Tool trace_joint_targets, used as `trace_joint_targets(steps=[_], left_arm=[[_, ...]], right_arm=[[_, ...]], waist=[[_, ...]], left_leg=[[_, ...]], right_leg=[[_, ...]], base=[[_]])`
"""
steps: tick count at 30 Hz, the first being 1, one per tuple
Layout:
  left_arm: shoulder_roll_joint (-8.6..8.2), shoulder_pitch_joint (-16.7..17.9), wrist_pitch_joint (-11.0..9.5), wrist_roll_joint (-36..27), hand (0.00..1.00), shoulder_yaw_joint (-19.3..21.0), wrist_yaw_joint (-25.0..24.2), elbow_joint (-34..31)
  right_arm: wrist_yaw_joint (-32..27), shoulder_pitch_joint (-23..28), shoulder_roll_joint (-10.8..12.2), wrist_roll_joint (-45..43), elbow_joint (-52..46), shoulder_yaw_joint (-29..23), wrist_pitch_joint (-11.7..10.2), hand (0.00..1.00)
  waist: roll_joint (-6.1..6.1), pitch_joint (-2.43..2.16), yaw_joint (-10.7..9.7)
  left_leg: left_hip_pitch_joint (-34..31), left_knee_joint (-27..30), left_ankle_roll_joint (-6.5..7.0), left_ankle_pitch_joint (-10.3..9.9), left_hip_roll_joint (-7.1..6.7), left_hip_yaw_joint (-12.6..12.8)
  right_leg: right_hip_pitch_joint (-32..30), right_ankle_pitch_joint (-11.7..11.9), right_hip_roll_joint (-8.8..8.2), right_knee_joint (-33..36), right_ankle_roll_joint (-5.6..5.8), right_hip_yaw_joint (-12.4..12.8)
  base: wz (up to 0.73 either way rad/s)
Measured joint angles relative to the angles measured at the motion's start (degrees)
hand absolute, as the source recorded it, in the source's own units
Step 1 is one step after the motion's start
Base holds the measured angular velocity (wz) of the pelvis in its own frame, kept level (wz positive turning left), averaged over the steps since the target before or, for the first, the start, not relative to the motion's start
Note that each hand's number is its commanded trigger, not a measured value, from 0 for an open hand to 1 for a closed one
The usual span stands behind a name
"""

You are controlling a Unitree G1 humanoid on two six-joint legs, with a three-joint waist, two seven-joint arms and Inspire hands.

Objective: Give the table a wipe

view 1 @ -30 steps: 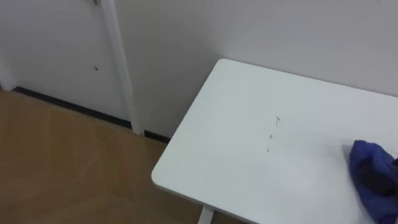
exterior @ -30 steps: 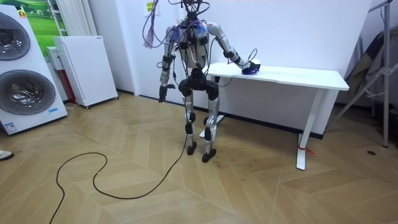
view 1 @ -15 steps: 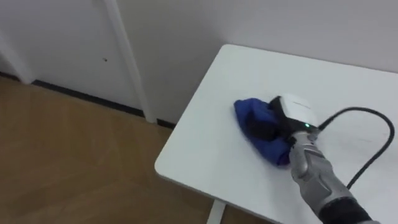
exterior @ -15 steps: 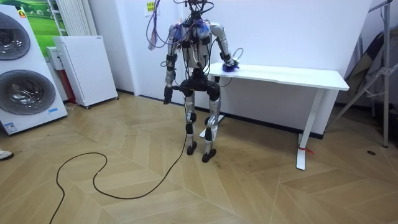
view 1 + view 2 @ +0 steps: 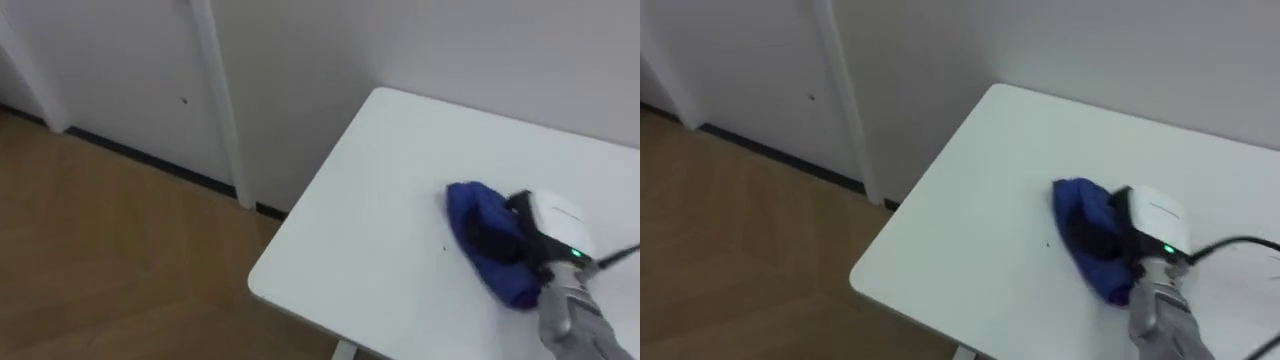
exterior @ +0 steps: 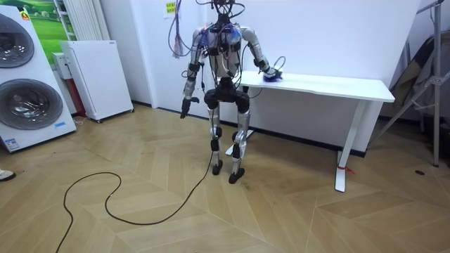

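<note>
In the left eye view the wiping stroke is under way. The right hand (image 5: 548, 222) lies on top of the blue cloth (image 5: 470, 210), its dark fingers (image 5: 492, 240) curled down into the bunched fabric and gripping it against the white surface (image 5: 380, 190). The cloth sits near the surface's left end, about midway between the near and far edges. A small dark speck (image 5: 445, 248) shows just left of it. The next move probably calls for steady downward pressure and a sweep right, away from that speck.

In the room view the robot stands upright at the surface's (image 6: 337, 86) end on the room view's left. Its right arm reaches out over the top to the cloth (image 6: 273, 76). The left hand (image 6: 184, 107) hangs idle beside its hip, too small there to tell its state.

The right eye view agrees: the hand (image 5: 1155, 222) is closed on the cloth (image 5: 1075, 205), which lies bunched up on the surface, with much bare top to the left and far side not yet covered.
</note>
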Motion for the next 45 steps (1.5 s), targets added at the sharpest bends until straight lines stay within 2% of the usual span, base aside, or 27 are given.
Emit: trace_joint_targets(steps=[2,6,8,10,12,13,15,16,17,18,21,23,25,26,27,28,29,31,33,35,37,39,40,42,43,44,45], left_arm=[[0.01,0.3,-0.9,0.0,0.00,0.0,0.0,0.0],[-0.13,1.0,-1.0,-0.4,0.00,-0.5,-0.1,0.0],[-0.28,0.6,-1.1,-0.5,0.00,-1.4,-0.2,0.0],[-0.45,-1.1,-1.1,-1.2,0.00,-2.7,-0.1,0.1],[-0.51,-5.0,-1.2,-2.9,0.00,-6.7,0.1,2.0],[-0.65,-6.3,-1.4,-3.3,0.00,-7.5,0.2,2.9],[-1.54,-11.9,-1.9,-3.2,0.00,-8.6,1.1,5.1],[-1.74,-13.2,-2.1,-3.2,0.00,-8.6,1.6,5.2],[-2.51,-16.0,-3.1,-3.3,0.00,-9.1,2.8,5.8],[-3.39,-18.1,-4.4,-3.3,0.00,-10.2,3.3,6.4],[-2.76,-19.8,-5.1,-3.6,0.00,-11.6,4.2,5.4],[-1.59,-19.8,-4.5,-3.6,0.00,-12.0,4.2,5.5],[0.13,-20.3,-3.9,-4.0,0.00,-12.7,4.2,5.4],[1.27,-21.2,-3.5,-3.9,0.00,-13.2,4.1,5.4],[2.05,-22.2,-2.9,-3.9,0.00,-13.3,4.3,5.2],[2.11,-22.2,-2.8,-3.9,0.00,-13.1,4.5,4.8],[1.82,-22.1,-2.9,-3.9,0.00,-12.3,4.6,4.2],[1.47,-21.7,-2.9,-3.8,0.00,-11.2,4.7,4.0],[1.47,-21.0,-3.3,-4.3,0.00,-8.7,5.4,3.9],[1.63,-18.3,-3.7,-4.0,0.00,-6.3,6.4,3.7],[2.48,-14.2,-3.9,-3.8,0.00,-4.3,6.7,3.5],[4.10,-8.3,-2.9,-2.6,0.00,-0.3,7.2,3.5],[4.28,-6.8,-2.9,-2.4,0.00,0.7,7.3,3.4],[4.25,-1.7,-2.8,-0.1,0.00,3.5,7.2,3.3],[4.20,-0.7,-2.8,-0.1,0.00,4.1,7.2,3.3],[3.97,0.7,-2.8,-0.1,0.00,5.4,7.3,3.2],[3.82,1.1,-2.8,-0.1,0.00,5.8,7.3,3.2]], right_arm=[[-0.6,1.6,-2.2,0.4,0.9,-1.7,0.2,1.00],[-1.0,3.0,-2.4,1.7,-0.1,-1.8,1.6,1.00],[-0.9,2.0,-1.0,1.5,-2.5,-0.3,4.0,1.00],[-1.0,0.2,1.3,1.1,-4.8,1.0,6.9,1.00],[-0.3,-4.3,4.3,0.4,-7.5,7.8,10.7,1.00],[0.1,-5.7,5.1,0.3,-7.8,10.0,11.1,1.00],[2.4,-12.6,10.3,-2.6,-7.4,17.6,11.5,1.00],[3.0,-14.0,11.8,-3.2,-7.3,18.7,11.5,1.00],[4.0,-16.2,13.9,-5.1,-7.3,20.2,11.5,1.00],[4.1,-16.9,14.9,-8.1,-7.0,20.6,11.5,1.00],[3.6,-22.4,15.3,-9.0,-2.7,22.3,11.5,1.00],[2.6,-25.8,15.2,-6.7,1.3,22.2,10.8,1.00],[0.6,-26.9,15.1,-3.3,3.2,22.0,9.6,1.00],[-0.5,-27.2,15.1,-1.4,3.6,21.6,8.1,1.00],[-0.8,-27.3,15.0,0.2,3.6,21.5,6.7,1.00],[-0.8,-27.3,15.0,0.9,3.7,21.4,6.2,1.00],[-0.9,-27.1,14.8,2.4,3.8,21.3,5.6,1.00],[-1.0,-26.0,14.0,4.0,3.7,20.4,5.0,1.00],[-1.9,-22.6,9.7,4.5,3.5,17.9,4.2,1.00],[-3.5,-19.4,5.4,5.2,4.5,14.6,3.7,1.00],[-5.9,-14.2,0.7,6.8,5.7,10.2,3.7,1.00],[-7.4,-6.1,-3.4,10.1,8.0,1.5,3.7,1.00],[-7.4,-4.2,-4.3,10.8,8.6,-0.5,3.7,1.00],[-7.4,0.0,-7.7,12.4,12.1,-7.7,3.7,1.00],[-7.4,0.7,-8.4,13.2,12.4,-8.7,3.8,1.00],[-7.5,1.6,-9.3,14.5,12.3,-10.1,3.8,1.00],[-7.5,1.8,-9.6,15.3,12.0,-10.2,3.8,1.00]], waist=[[0.61,0.09,0.0],[1.49,0.19,0.1],[2.44,0.36,1.0],[3.25,0.66,1.8],[3.84,1.33,4.0],[3.93,1.40,4.9],[4.26,2.06,7.0],[4.36,2.19,7.4],[4.00,2.93,8.4],[4.00,2.92,9.9],[2.88,2.50,13.3],[2.25,2.28,14.4],[1.53,2.21,14.1],[1.32,2.47,14.0],[0.49,2.33,13.7],[0.65,2.30,13.7],[1.07,2.38,13.9],[0.51,2.20,13.9],[-0.21,2.17,11.8],[-0.80,1.95,9.0],[-1.21,1.78,5.7],[-2.59,1.08,2.5],[-2.67,0.85,1.8],[-1.65,1.01,1.0],[-1.20,1.07,0.9],[-0.65,1.19,0.9],[-0.38,1.29,0.8]], left_leg=[[0.4,0.0,0.03,-0.5,0.73,0.9],[1.8,0.9,-0.15,-1.8,2.31,3.6],[2.1,1.5,-0.19,-2.6,3.12,5.8],[1.1,3.8,-0.05,-3.9,3.90,7.4],[-0.3,6.8,0.11,-5.7,4.82,11.1],[-0.9,7.5,0.28,-6.2,5.01,11.6],[-3.7,9.7,0.41,-6.9,6.06,12.3],[-4.9,10.3,0.44,-7.0,6.75,12.5],[-6.3,11.6,0.33,-7.0,7.25,11.9],[-7.9,12.6,0.14,-7.0,7.91,11.3],[-11.9,14.7,-2.38,-6.7,10.59,8.9],[-14.3,15.3,-4.92,-5.9,13.15,5.8],[-17.3,16.4,-7.69,-5.2,15.95,1.4],[-19.1,17.6,-10.02,-5.1,17.56,-1.7],[-20.4,18.4,-12.37,-5.0,18.68,-4.3],[-20.4,18.1,-13.24,-4.6,19.73,-5.2],[-19.4,16.1,-14.61,-3.6,21.71,-6.4],[-17.2,12.4,-13.94,-1.4,23.10,-6.2],[-15.4,8.0,-11.38,2.0,24.06,-4.7],[-14.7,6.8,-11.25,5.0,23.95,-1.9],[-14.4,7.6,-11.55,5.2,23.54,2.5],[-14.5,10.6,-11.38,4.5,22.62,10.4],[-14.4,11.0,-10.91,3.8,22.19,10.7],[-12.8,13.6,-9.45,-1.5,19.40,10.4],[-12.6,14.2,-8.84,-2.8,18.32,9.9],[-12.1,14.6,-7.40,-5.1,15.23,8.1],[-11.8,14.4,-6.54,-6.2,13.30,7.2]], right_leg=[[-0.2,0.1,0.65,0.0,-0.09,1.6],[-0.3,0.4,1.35,1.3,-0.49,4.3],[-1.5,0.2,1.60,3.1,-0.79,6.7],[-4.1,-0.4,1.07,6.5,-1.03,6.6],[-9.1,-2.0,-1.28,13.4,-1.15,5.0],[-10.3,-2.2,-1.76,14.8,-1.42,4.5],[-14.3,-2.2,-4.15,18.4,-1.53,-0.2],[-15.7,-2.3,-4.70,20.9,0.10,-0.9],[-19.3,-3.1,-7.79,27.5,2.14,-0.8],[-20.8,-3.5,-12.23,31.1,2.53,0.3],[-22.1,-1.6,-19.25,25.0,4.20,4.6],[-21.0,2.2,-19.73,17.8,5.25,5.0],[-19.0,6.5,-18.49,11.4,5.87,3.3],[-18.3,8.9,-17.34,9.9,5.95,0.9],[-18.2,9.1,-16.03,11.5,9.88,-0.6],[-18.3,7.6,-15.10,13.0,11.76,-0.9],[-19.2,4.7,-13.23,16.2,10.69,-1.2],[-21.2,1.4,-12.36,20.0,8.65,-1.2],[-22.2,-1.3,-11.11,22.3,7.31,-1.2],[-21.6,-2.0,-10.74,21.9,6.69,-1.7],[-19.8,-1.9,-9.83,19.7,6.57,-2.6],[-17.9,-1.3,-8.70,15.9,6.17,-2.6],[-17.4,-1.0,-8.19,15.0,6.06,-2.4],[-15.8,-0.1,-6.14,12.1,6.06,0.6],[-15.6,0.2,-5.80,11.6,6.11,1.4],[-15.6,0.6,-5.43,10.7,6.36,3.9],[-15.6,1.0,-5.20,10.1,6.59,5.7]], base=[[-0.36],[-0.47],[-0.68],[-0.67],[-0.97],[-1.21],[-0.88],[-0.21],[0.27],[0.32],[0.20],[0.41],[0.70],[0.78],[0.70],[0.39],[-0.05],[-0.21],[0.06],[0.26],[0.33],[0.29],[0.12],[-0.23],[-0.44],[-0.37],[-0.67]])
